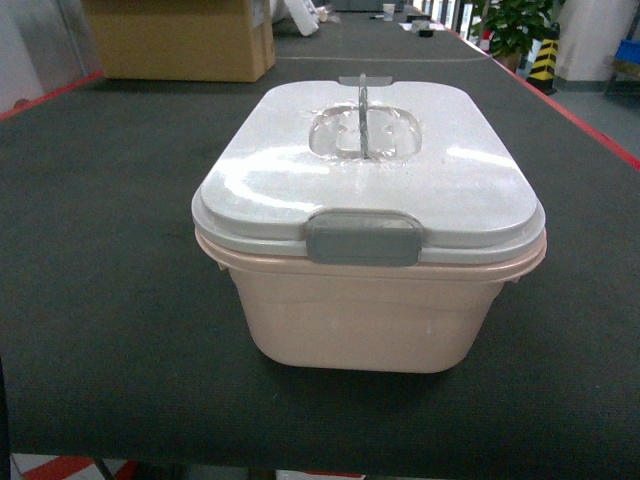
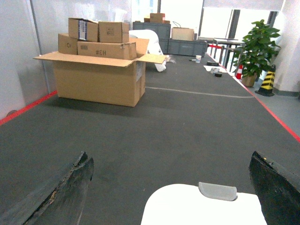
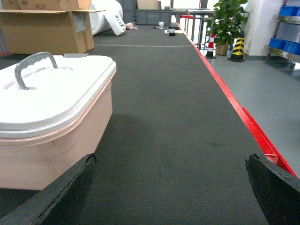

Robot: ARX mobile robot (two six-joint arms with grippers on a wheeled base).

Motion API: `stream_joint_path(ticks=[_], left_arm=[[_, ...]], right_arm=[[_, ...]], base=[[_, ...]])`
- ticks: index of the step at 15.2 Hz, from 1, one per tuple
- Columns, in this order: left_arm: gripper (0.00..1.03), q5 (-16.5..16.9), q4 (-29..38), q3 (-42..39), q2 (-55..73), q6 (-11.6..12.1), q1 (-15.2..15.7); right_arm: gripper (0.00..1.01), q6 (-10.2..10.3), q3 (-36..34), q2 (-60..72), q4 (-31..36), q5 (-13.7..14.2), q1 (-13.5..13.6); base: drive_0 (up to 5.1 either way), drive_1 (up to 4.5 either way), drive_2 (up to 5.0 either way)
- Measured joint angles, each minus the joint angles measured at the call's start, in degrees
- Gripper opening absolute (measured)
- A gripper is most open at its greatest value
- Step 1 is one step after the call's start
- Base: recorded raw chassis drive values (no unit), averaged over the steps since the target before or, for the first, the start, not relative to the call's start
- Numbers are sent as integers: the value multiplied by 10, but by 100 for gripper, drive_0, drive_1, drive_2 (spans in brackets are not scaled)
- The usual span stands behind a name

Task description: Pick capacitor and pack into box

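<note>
I see the box (image 1: 365,300) latched shut; it looks light, rigid and slick, so I'd take the lid handle (image 1: 363,120). Both claws gape wide, empty.

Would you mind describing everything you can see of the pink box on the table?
The box is a pale pink plastic tub with rounded corners, tapering slightly toward its base. A whitish lid closes it, held by a grey latch on the near side; a grey handle stands upright from a recess in the lid's middle. It sits upright on the dark table, nothing else touching it. Neither end effector holds it, and its contents are hidden.
</note>
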Motion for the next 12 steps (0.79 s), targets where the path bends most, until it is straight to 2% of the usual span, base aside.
stream_joint_path(ticks=[3,4,5,7,9,10,12], left_arm=[[96,10,-23,0,-2,2,-2],[83,63,-47,-55,-43,2,10],[67,94,-11,-158,-107,2,43],[44,125,42,-286,-201,1,105],[15,183,71,-417,-273,0,140],[3,201,79,-459,-296,0,156],[2,226,88,-519,-355,0,193]], right_arm=[[98,0,0,0,0,0,0],[98,0,0,0,0,0,0],[98,0,0,0,0,0,0],[98,0,0,0,0,0,0],[98,0,0,0,0,0,0],[98,0,0,0,0,0,0],[98,0,0,0,0,0,0]], base=[[0,0,0],[0,0,0],[0,0,0],[0,0,0],[0,0,0],[0,0,0],[0,0,0]])
